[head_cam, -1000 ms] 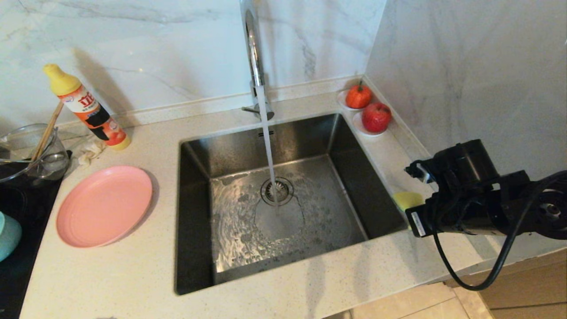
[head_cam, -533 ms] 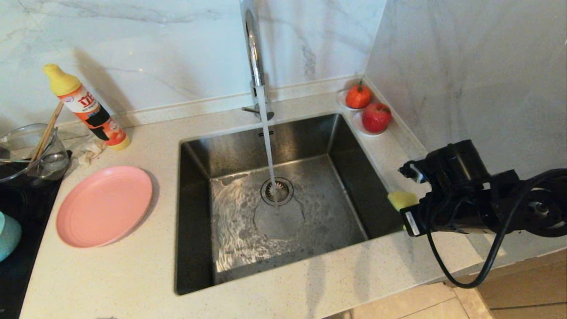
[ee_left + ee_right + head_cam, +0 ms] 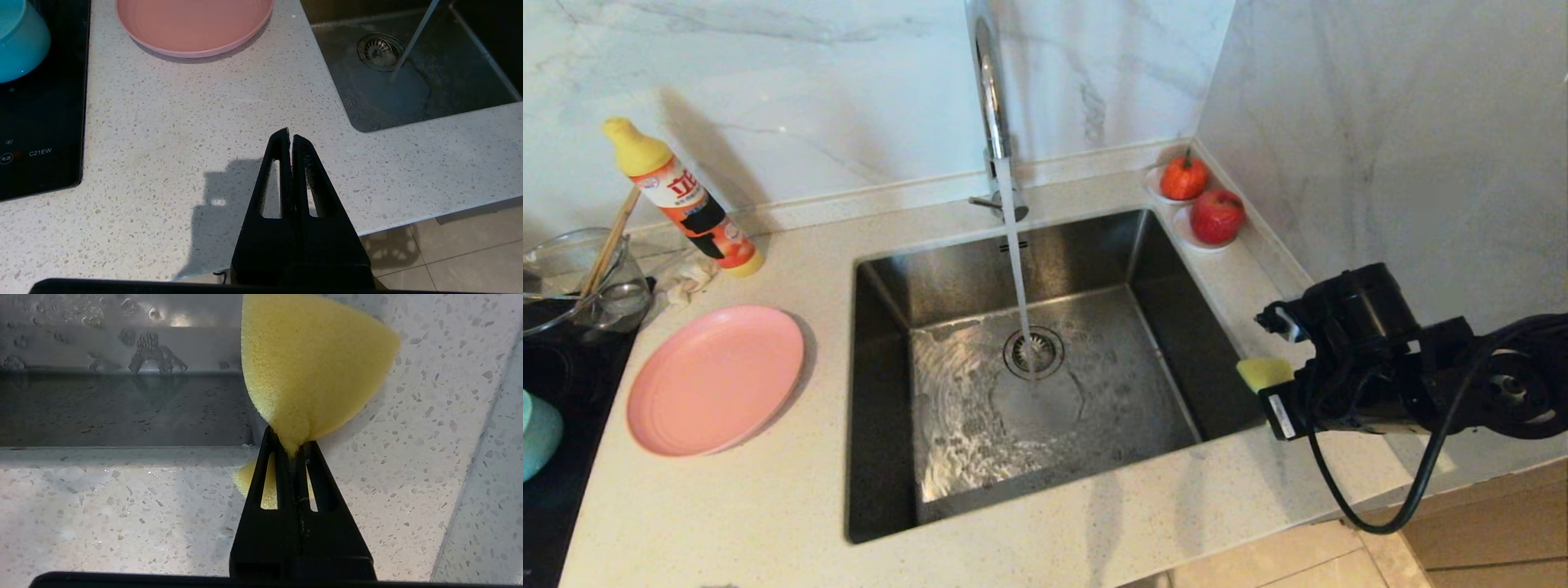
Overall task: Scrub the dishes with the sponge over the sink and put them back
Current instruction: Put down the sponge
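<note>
We see the right claw [image 3: 291, 451] over the strip of surface [image 3: 768, 506] at the right side of the sink [image 3: 882, 392], close to its rim. Its two fingers are pressed together on the yellow sponge [image 3: 310, 363], pinching it so hard that the foam bulges out wide beyond the fingertips, and a small part also shows behind them. In the head view only a yellow corner of the sponge is visible past the black wrist, just beside the sink's right wall.

The left claw [image 3: 290, 136] hangs over the front part of the surface, left of the sink. Its fingers are pressed together and hold nothing.

Water runs from the tall chrome tap [image 3: 990, 90] straight down on the round drain strainer [image 3: 1033, 353], and the floor of the basin is wet.

The pink plate [image 3: 715, 380] lies flat on the surface to the left of the sink, apart from it. The teal-blue bowl [image 3: 18, 38] stands further left, on the black cooktop [image 3: 41, 122]. Behind the plate we see a clear glass bowl [image 3: 600, 282] with chopsticks [image 3: 609, 241] in it, and a detergent bottle [image 3: 682, 200] with a yellow cap near the wall. In the far right corner two red fruits [image 3: 1215, 216] rest on small white dishes.
</note>
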Robot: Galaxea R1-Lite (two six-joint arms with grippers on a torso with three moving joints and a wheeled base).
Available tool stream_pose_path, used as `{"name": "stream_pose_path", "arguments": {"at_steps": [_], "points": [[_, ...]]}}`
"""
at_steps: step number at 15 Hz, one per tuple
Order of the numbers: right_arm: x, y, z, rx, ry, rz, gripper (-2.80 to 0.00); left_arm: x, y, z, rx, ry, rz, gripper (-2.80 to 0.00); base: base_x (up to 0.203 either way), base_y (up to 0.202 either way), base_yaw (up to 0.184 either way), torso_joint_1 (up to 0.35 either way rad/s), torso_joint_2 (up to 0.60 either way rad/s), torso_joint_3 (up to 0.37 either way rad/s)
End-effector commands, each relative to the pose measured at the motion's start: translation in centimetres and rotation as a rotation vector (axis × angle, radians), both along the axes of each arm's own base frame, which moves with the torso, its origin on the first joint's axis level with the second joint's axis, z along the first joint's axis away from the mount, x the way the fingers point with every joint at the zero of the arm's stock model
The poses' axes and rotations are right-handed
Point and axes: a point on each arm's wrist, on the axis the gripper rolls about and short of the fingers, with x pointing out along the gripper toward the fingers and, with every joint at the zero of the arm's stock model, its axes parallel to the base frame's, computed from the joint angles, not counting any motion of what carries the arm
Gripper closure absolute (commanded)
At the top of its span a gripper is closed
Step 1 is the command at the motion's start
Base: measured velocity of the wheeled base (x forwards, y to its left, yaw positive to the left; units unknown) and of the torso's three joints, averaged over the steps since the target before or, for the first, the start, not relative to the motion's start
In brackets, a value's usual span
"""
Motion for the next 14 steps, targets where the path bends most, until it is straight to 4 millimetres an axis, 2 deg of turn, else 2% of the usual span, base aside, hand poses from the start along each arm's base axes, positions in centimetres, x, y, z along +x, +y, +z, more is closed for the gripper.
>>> {"name": "stream_pose_path", "arguments": {"at_steps": [1,3,4,14], "points": [[0.06,0.06,0.07,0.001,-0.002,0.001,0.00,0.00,0.00,0.00,0.000,0.000,0.001,0.00,0.000,0.000,0.000,0.000,0.00,0.000],[0.01,0.09,0.11,-0.001,-0.003,0.003,0.00,0.00,0.00,0.00,0.000,0.000,0.001,0.00,0.000,0.000,0.000,0.000,0.00,0.000],[-0.06,0.06,0.30,0.001,-0.007,0.003,-2.80,0.00,0.00,0.00,0.000,0.000,0.001,0.00,0.000,0.000,0.000,0.000,0.00,0.000],[-0.58,-0.49,0.95,-0.008,-0.001,-0.013,-2.80,0.00,0.00,0.00,0.000,0.000,0.001,0.00,0.000,0.000,0.000,0.000,0.00,0.000]]}}
